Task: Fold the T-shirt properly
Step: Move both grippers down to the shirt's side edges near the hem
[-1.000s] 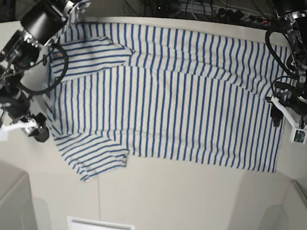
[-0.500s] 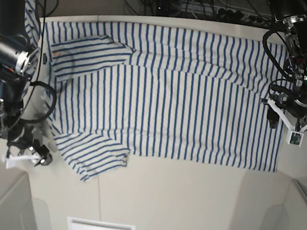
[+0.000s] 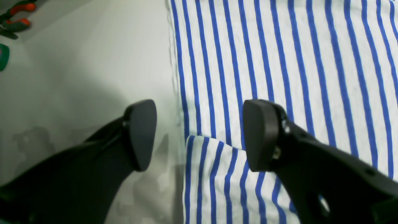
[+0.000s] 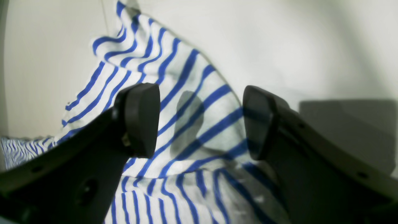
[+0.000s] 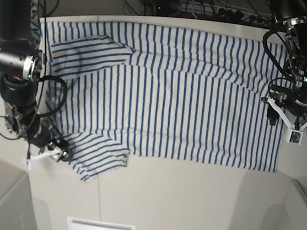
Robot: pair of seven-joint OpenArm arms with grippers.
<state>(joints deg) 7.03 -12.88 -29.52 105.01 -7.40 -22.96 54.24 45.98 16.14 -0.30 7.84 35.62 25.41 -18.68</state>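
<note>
t-shirt (image 5: 167, 91) spread flat, one sleeve tucked in — folding barely begun; right gripper (image 4: 200, 119) and left gripper (image 3: 199, 133) both agape, holding nothing.

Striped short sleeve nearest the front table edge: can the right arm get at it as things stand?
Probably yes: the right gripper hangs open right over that blue-and-white striped cloth sleeve, with nothing between them.

The T-shirt (image 5: 173, 89) is soft cloth, white with thin blue stripes, a bit wrinkly. The table (image 5: 187, 207) under it looks smooth and dull. The right gripper (image 4: 200, 119) has black, matt plastic fingers (image 4: 141, 119), and so does the left gripper (image 3: 199, 135).
</note>
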